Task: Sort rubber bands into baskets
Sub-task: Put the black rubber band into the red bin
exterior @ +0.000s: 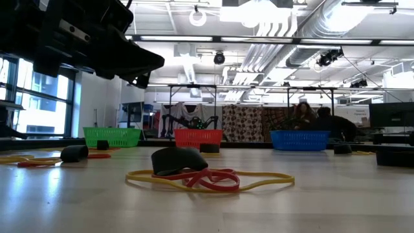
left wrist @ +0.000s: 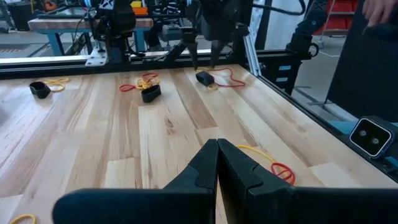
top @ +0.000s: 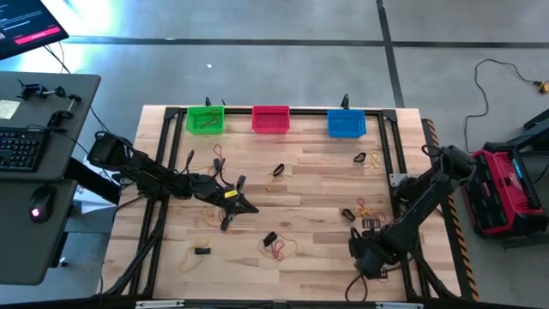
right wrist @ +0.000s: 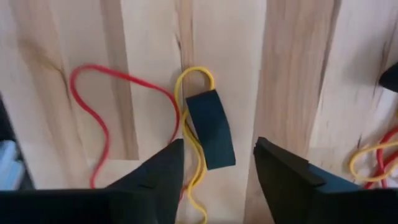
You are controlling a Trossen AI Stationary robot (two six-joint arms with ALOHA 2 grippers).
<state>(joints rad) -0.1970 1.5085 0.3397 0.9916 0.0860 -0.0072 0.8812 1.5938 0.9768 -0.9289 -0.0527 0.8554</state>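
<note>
We see three baskets lined along the table's far edge: the green basket [top: 205, 119] at left, the red-pink basket [top: 270, 119] in the middle, the blue basket [top: 346, 124] at right. What lies inside them we can hardly make out; a dark scribble shows in the green one, nothing certain in the others.

The rubber bands are scattered over the wooden table [top: 317, 180]. Near the near edge lies a tangle of red and yellow loops with a black band [exterior: 179, 160] resting on it. Farther right, a wide black band [right wrist: 210, 128] lies over a yellow loop [right wrist: 194, 118], with a red loop [right wrist: 99, 118] just beside them.

The right gripper [right wrist: 217, 168] hangs directly above that black band, fingers apart, one on each side of it, holding nothing. From above, the arm's own body hides these fingers from us, at the near right of the table.

The left gripper [left wrist: 217, 168] sits over the left middle of the table, its two fingers pressed together with nothing visible between them. In the low view only a dark bulk of an arm shows at upper left, cut off by the frame.
</note>
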